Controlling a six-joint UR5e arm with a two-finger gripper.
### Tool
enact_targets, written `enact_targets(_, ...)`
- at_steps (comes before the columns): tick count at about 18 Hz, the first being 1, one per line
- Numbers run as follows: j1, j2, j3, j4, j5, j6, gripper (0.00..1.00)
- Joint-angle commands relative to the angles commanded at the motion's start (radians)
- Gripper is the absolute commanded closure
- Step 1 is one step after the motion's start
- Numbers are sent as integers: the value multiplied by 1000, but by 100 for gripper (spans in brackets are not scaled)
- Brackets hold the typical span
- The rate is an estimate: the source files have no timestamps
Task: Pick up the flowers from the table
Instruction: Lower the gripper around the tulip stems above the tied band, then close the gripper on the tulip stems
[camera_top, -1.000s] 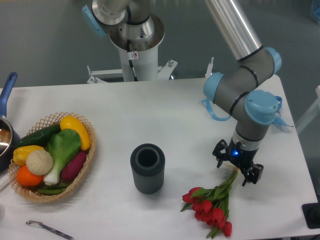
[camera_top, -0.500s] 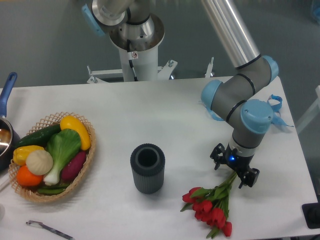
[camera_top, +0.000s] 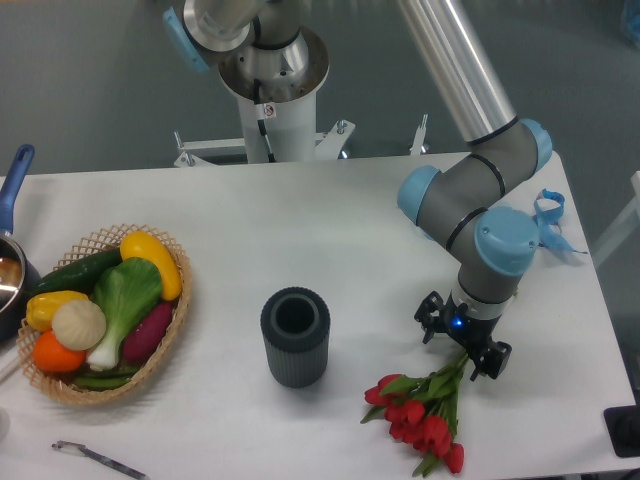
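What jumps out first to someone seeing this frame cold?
Probably the gripper, jaws open, straddling the stem end of the red flowers lying near the table's front right edge. Next, the wicker basket of colourful vegetables at the left. A dark ribbed cylinder stands upright mid-table between them.

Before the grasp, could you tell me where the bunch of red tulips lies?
The bunch of red tulips lies near the white table's front right edge, right of the dark ribbed cylinder, stems under the gripper.
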Motion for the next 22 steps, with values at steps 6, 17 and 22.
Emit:
enact_targets(6, -12, -8, 14, 18, 0, -37, 49)
enact_targets(17, -15, -3, 28, 18, -3, -75, 82)
enact_targets(22, -15, 37, 47, 18, -12, -77, 81)
